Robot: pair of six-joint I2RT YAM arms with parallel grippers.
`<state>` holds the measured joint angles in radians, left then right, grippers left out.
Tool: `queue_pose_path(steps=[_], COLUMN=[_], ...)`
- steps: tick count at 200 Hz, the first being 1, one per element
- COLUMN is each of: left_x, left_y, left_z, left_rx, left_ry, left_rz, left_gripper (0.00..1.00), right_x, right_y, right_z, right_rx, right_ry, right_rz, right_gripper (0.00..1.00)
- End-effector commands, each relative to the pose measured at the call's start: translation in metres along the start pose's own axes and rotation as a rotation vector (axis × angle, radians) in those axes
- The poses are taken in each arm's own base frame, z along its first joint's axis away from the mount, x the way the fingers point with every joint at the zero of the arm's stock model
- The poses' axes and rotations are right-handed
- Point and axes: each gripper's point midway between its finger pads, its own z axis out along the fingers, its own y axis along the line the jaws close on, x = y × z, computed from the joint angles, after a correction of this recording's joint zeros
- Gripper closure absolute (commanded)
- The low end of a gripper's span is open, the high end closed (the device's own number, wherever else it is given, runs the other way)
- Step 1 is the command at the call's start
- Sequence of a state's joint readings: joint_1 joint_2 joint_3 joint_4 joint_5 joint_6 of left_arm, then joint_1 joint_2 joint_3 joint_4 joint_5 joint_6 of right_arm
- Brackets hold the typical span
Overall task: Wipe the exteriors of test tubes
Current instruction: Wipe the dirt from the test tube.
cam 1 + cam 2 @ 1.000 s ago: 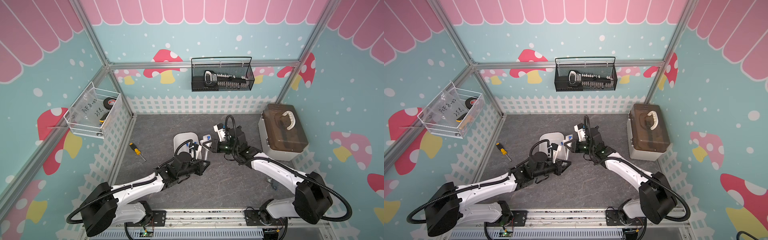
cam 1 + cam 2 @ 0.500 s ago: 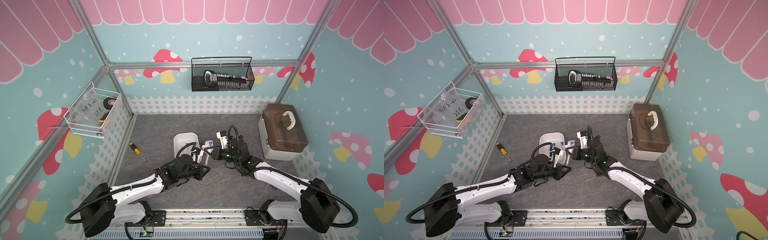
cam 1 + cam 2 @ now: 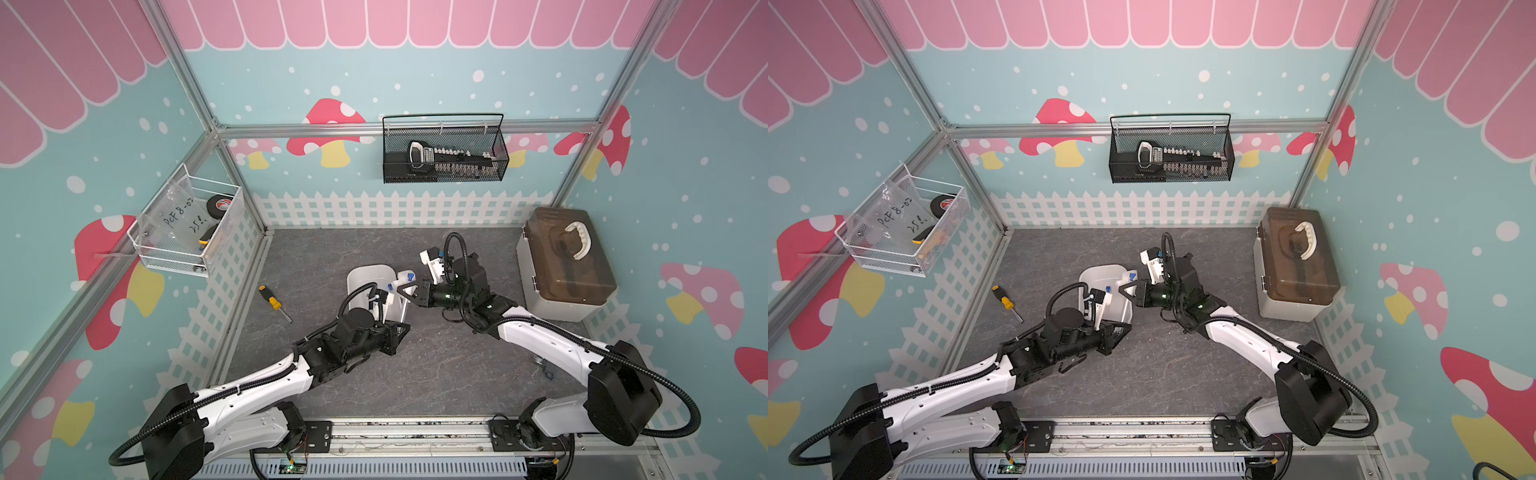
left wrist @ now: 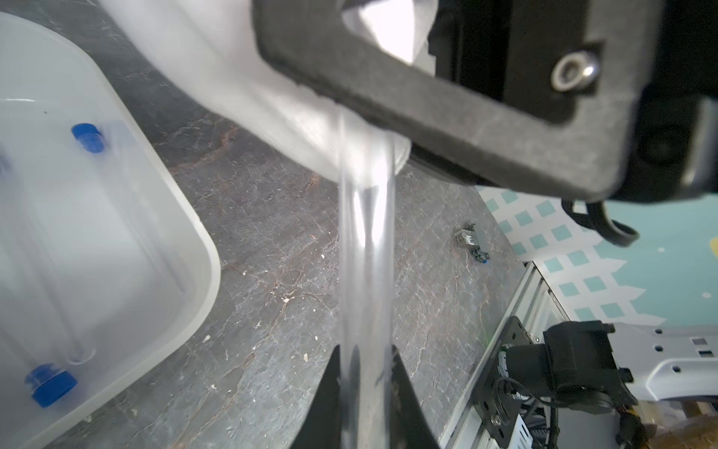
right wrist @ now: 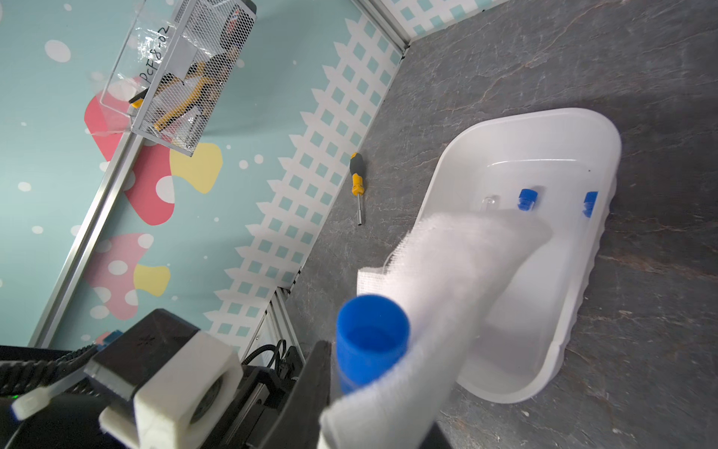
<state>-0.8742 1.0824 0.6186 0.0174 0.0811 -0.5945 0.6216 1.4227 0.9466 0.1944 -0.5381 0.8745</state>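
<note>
My left gripper [image 4: 365, 357] is shut on the lower part of a clear test tube [image 4: 367, 252]. The tube's blue cap [image 5: 369, 342] sits between the fingers of my right gripper [image 5: 373, 388], which is shut on a white cloth [image 5: 458, 280] folded round the tube's capped end. In both top views the two grippers [image 3: 400, 328] [image 3: 404, 291] meet just right of the white tray [image 3: 365, 274] [image 3: 1096, 274]. More test tubes lie in the tray, their blue caps [image 5: 527, 199] [image 4: 50, 383] showing. The cloth hides my right gripper's far finger.
A yellow-and-black screwdriver [image 3: 274, 302] lies on the grey mat left of the tray. A brown-lidded box [image 3: 565, 270] stands at the right wall. A small clip [image 3: 546, 370] lies by my right arm. Wire baskets [image 3: 444, 151] [image 3: 191, 232] hang on the walls.
My right gripper with the cloth has barely moved, still at the tube's capped end. My left gripper has shifted slightly, still holding the tube.
</note>
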Motion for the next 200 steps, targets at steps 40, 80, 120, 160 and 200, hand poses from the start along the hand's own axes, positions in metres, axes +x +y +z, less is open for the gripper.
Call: queue_pose_path(steps=[40,80,120,160,200], left_x=[0.007,-0.004,-0.01,-0.01,-0.018], left_y=[0.0,-0.01,-0.017,-0.016,-0.023], left_z=[-0.003,0.001,-0.001,0.003,0.006], left_rx=[0.002,0.028,0.041,0.046,0.071], left_ry=[0.033,0.016,0.009,0.008,-0.015], left_rz=[0.023,0.058,0.076,0.073,0.068], left_gripper=[0.93,0.93,0.93,0.93,0.93], right_x=[-0.025,0.005,0.042,0.055,0.061], right_y=[-0.043,-0.035,-0.032,-0.031,-0.033], right_z=[0.0,-0.006,-0.008,-0.007,-0.003], right_rx=[0.119,0.12,0.123,0.121,0.116], right_ry=[-0.058,-0.068,-0.046,-0.039,-0.052], right_rz=[-0.022,0.0,0.035,0.063,0.087], right_gripper=[0.79,0.79,0.8,0.79,0.78])
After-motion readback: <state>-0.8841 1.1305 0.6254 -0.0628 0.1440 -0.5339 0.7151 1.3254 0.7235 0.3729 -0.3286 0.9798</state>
